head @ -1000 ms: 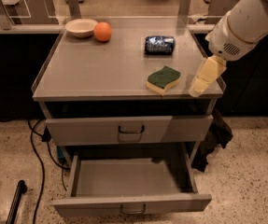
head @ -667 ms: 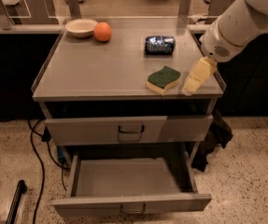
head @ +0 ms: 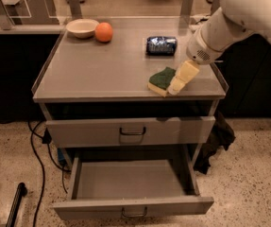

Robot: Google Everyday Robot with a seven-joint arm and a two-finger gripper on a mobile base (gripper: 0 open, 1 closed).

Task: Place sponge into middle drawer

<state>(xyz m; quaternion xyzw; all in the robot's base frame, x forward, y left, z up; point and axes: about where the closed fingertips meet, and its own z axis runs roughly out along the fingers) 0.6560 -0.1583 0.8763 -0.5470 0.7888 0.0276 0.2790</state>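
Note:
The sponge (head: 160,79), dark green on top with pale yellow foam below, lies near the front right of the grey cabinet top (head: 106,65). My gripper (head: 178,84) reaches down from the white arm at the upper right, and its pale fingers (head: 184,74) overlap the sponge's right side. The middle drawer (head: 130,186) stands pulled out and open below, with its dark loop handle on the front. The upper drawer (head: 131,130) is closed.
A shiny blue snack packet (head: 161,45) lies behind the sponge. A white bowl (head: 82,27) and an orange (head: 104,32) sit at the back left. Black cables (head: 38,164) hang to the floor on the left. Dark cloth (head: 216,141) lies beside the cabinet's right side.
My gripper has moved left and down, from beside the sponge's right to overlapping its right edge. The sponge has not moved.

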